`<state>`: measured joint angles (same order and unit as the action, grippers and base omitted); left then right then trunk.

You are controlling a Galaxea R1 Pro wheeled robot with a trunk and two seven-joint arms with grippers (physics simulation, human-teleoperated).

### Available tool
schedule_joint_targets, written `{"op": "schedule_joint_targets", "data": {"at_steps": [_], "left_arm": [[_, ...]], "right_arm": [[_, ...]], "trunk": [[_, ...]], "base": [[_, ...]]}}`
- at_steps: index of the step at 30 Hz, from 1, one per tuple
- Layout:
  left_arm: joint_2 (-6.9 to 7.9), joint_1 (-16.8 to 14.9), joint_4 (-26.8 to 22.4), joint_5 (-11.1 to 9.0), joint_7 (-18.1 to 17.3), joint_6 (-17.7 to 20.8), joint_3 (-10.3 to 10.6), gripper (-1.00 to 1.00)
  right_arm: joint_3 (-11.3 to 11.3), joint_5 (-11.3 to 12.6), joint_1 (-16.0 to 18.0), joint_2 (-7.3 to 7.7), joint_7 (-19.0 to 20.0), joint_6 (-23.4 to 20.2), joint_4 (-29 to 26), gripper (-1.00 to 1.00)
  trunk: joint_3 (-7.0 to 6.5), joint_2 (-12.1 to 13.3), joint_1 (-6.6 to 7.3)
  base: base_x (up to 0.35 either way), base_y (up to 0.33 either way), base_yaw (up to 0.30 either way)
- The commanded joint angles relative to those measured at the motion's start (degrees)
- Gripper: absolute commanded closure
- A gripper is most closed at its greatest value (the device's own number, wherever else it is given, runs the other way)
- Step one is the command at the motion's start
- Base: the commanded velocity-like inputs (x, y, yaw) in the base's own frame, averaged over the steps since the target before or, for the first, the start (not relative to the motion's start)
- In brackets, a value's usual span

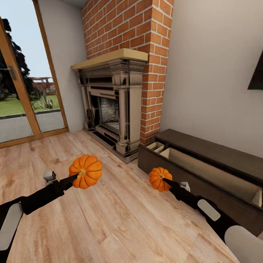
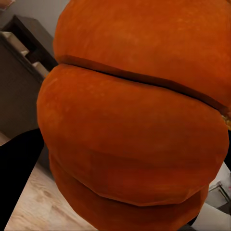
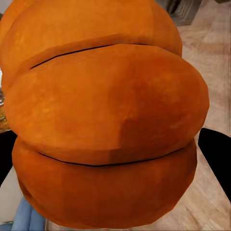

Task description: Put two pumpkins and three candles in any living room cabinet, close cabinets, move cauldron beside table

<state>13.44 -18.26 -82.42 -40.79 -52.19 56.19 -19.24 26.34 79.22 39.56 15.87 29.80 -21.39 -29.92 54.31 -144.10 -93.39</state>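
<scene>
Two pumpkins (one per gripper): left gripper point(image 1: 75, 178) grasps the bigger pumpkin point(image 1: 86, 171), right gripper point(image 1: 166, 181) the smaller pumpkin point(image 1: 159, 178).

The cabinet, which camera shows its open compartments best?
The head view: the cabinet lies along the wall with its pale compartments open. The left wrist view catches just a corner behind the bigger pumpkin; I can't make it out in the right wrist view.

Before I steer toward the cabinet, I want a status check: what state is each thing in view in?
bigger pumpkin: held off the floor by left gripper
smaller pumpkin: held off the floor by right gripper
cabinet: open, pale compartments showing, nothing visible inside
</scene>
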Motion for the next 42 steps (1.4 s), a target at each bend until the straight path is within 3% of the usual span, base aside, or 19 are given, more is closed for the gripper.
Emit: {"op": "schedule_joint_targets", "data": {"at_steps": [1,22,42], "left_arm": [[0.01,0.0,0.0,-0.3,-0.2,0.3,0.0,1.0],[0.01,0.0,0.0,-0.3,-0.2,0.3,-0.1,1.0],[0.01,0.0,0.0,-0.3,-0.2,0.4,-0.1,1.0]], "right_arm": [[0.3,0.6,0.1,0.04,0.1,-0.1,0.0,1.0],[0.2,0.8,0.1,0.04,0.1,-0.1,0.0,1.0],[0.2,0.8,0.1,0.04,0.1,-0.1,0.1,1.0]], "trunk": [[0.06,0.0,0.0],[0.06,0.0,0.0],[0.06,0.0,0.0]], "base": [[0.072,0.032,-0.289],[0.04,0.023,-0.289],[0.161,0.168,-0.29]]}}
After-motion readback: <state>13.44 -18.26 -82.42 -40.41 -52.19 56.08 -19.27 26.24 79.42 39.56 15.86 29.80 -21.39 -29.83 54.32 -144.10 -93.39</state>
